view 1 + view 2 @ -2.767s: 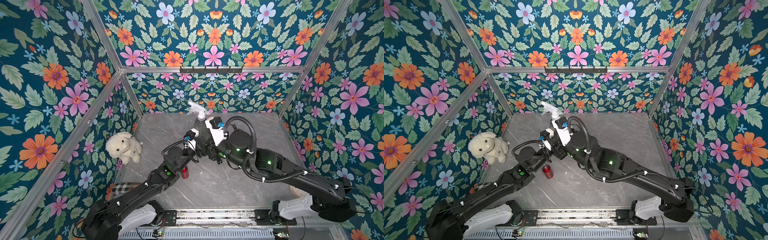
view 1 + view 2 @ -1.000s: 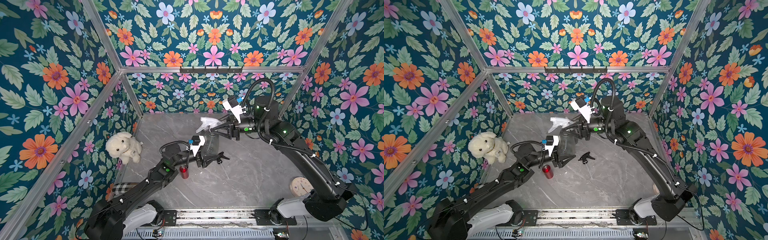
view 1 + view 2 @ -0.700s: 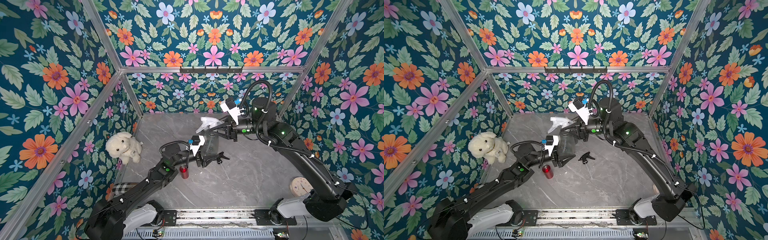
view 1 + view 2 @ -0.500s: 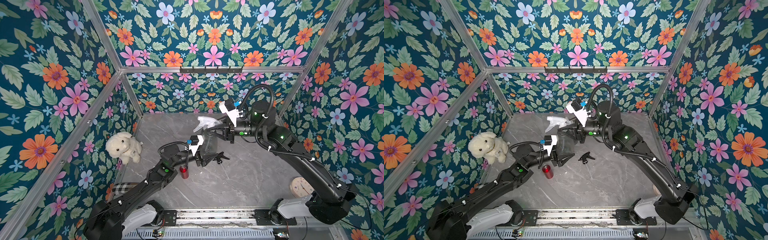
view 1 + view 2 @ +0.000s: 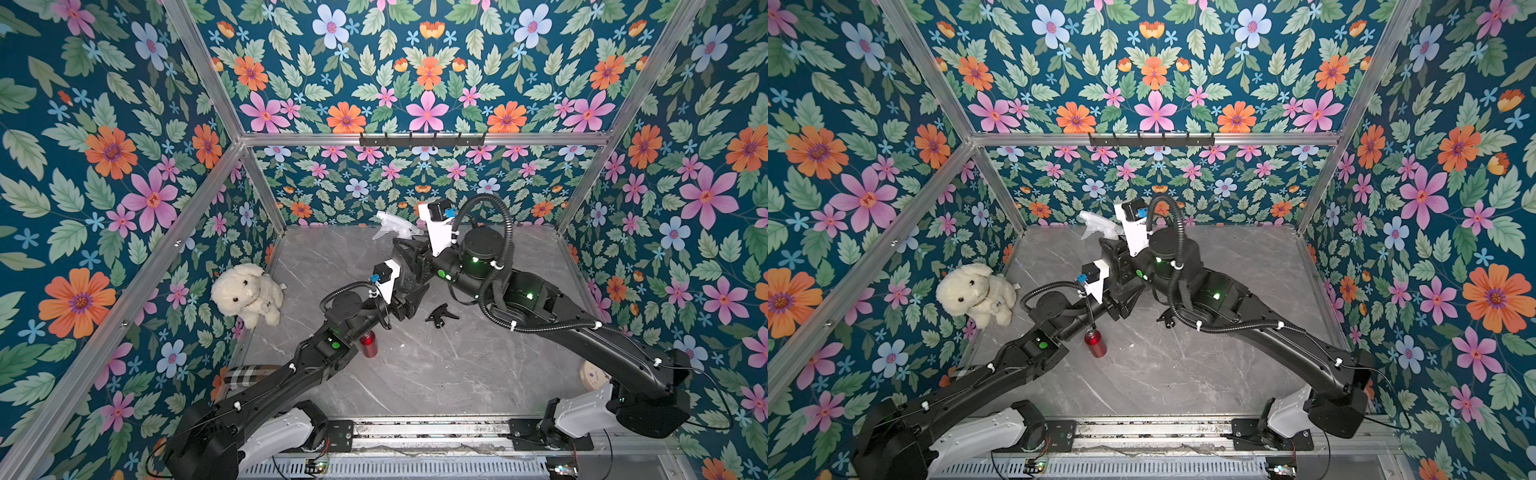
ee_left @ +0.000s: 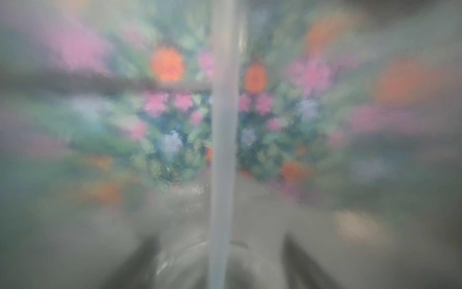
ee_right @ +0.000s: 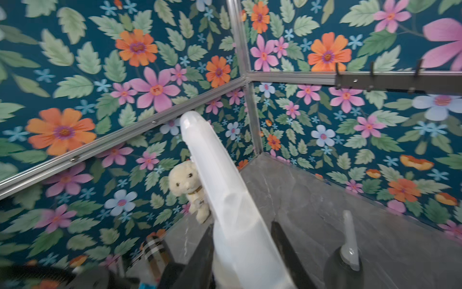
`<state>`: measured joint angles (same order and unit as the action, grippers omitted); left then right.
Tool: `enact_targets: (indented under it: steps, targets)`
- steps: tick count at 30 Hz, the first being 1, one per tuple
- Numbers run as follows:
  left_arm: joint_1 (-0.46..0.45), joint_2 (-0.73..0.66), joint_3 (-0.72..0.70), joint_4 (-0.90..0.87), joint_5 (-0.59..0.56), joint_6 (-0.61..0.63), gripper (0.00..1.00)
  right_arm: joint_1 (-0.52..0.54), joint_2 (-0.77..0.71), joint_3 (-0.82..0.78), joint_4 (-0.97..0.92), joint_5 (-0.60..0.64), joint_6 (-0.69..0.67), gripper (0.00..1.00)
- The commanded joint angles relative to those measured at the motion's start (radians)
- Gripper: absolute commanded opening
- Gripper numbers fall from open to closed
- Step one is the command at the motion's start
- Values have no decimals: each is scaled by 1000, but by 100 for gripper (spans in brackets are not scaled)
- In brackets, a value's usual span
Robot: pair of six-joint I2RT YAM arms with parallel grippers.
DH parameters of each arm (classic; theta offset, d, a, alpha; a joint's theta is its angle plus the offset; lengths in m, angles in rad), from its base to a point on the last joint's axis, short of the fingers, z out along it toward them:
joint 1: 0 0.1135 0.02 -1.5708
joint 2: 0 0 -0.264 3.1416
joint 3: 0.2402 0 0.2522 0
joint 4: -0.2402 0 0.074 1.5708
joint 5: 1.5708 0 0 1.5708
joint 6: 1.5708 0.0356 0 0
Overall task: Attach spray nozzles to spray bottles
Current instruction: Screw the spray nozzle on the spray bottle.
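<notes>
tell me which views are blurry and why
left wrist view: nearly all smeared, as the lens looks through the wall of the clear bottle, and only the pale dip tube reads; right wrist view: the whitish nozzle is soft, too near the lens, while the plush dog behind is sharper; both top views: crisp and evenly lit.

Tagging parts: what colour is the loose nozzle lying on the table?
Black; the loose nozzle shows best in a top view.

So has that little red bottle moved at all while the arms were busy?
No. The red bottle stands just where it was, at the same distance and on the same side of the plush dog.
</notes>
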<state>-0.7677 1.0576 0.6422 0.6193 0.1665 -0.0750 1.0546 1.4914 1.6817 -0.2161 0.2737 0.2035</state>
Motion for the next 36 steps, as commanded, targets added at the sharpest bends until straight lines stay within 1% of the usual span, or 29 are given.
enact_targets:
  steps: [1, 4, 6, 11, 15, 17, 20, 22, 23, 24, 25, 26, 27, 30, 32, 34, 36]
  targets:
    - [-15, 20, 36, 26, -104, 68, 0, 65, 52, -7, -217, -11, 116, 24]
    - [-20, 27, 39, 26, -116, 73, 0, 71, 36, -40, -152, 5, 119, 26]
    - [-21, 27, 38, 23, -108, 75, 0, 71, 27, -43, -132, 2, 99, 29]
    - [-21, 27, 39, 17, -106, 72, 0, 71, -37, -100, -37, -39, 33, 46]
    - [-19, 21, 34, 16, -114, 68, 0, 70, -123, -182, 53, -82, -19, 56]
    - [-18, 19, 34, 16, -113, 67, 0, 71, -170, -218, 83, -119, -39, 58]
    - [-19, 14, 36, 14, -103, 69, 0, 70, -241, -260, 76, -178, -67, 60]
    - [-17, 10, 35, 14, -83, 71, 0, 67, -287, -278, 53, -211, -79, 59]
    - [-18, 7, 33, 14, -71, 73, 0, 60, -309, -281, 32, -241, -91, 57]
    - [-18, 4, 31, 13, -56, 76, 0, 38, -324, -267, -9, -277, -84, 52]
    - [-18, 0, 30, 12, -41, 82, 0, -7, -332, -253, -44, -362, -73, 50]
    - [-16, -8, 26, 11, -12, 85, 0, -80, -336, -236, -77, -498, -46, 50]
    - [-12, -17, 20, 17, 32, 86, 0, -153, -337, -225, -91, -607, -17, 50]
    - [13, -30, 15, 15, 179, 68, 0, -307, -340, -213, -77, -843, 11, 54]
    - [31, -32, 17, 16, 277, 47, 0, -351, -328, -193, -87, -940, -19, 55]
    - [40, -30, 23, 15, 340, 36, 0, -369, -308, -160, -115, -996, -65, 55]
    - [47, -21, 36, 0, 400, 27, 0, -381, -287, -137, -115, -1052, -80, 55]
